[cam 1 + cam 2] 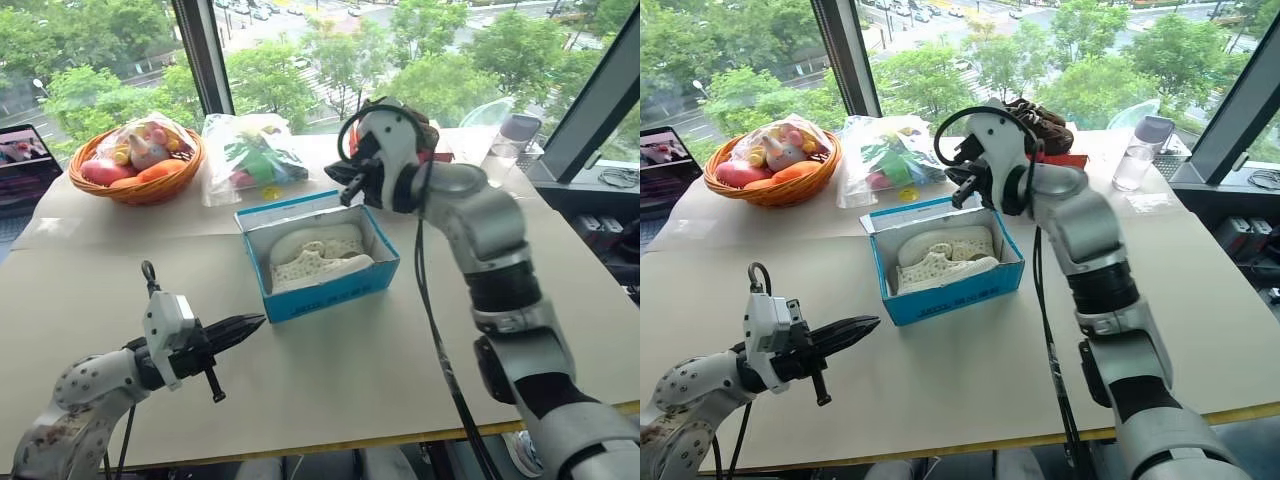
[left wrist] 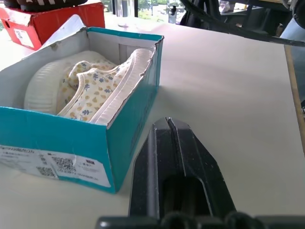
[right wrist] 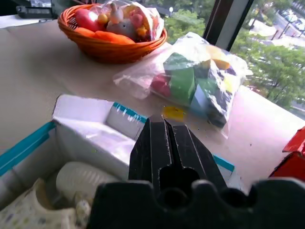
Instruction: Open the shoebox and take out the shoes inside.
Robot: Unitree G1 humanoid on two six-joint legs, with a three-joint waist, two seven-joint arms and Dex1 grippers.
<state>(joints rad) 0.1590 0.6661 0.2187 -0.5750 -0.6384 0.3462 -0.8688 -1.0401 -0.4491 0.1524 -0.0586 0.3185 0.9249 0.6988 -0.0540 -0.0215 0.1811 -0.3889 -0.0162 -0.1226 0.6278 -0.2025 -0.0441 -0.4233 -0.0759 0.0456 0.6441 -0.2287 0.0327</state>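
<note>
Shoebox point(image 1: 318, 258) sits mid-table, already open, with the shoes point(image 1: 315, 256) lying inside it. Your right gripper point(image 1: 347, 186) hangs just above the box's 12 o'clock wall, fingers pressed together, nothing in them. Left gripper point(image 1: 246, 326) is at the box's 8 o'clock, also closed and empty. You'll probably want to spread the right fingers before dropping in, then pinch one shoe by its collar instead of its sole. Left could brace the box wall.

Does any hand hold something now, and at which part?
Nothing is held. The left hand and the right hand are both shut on nothing.
</note>
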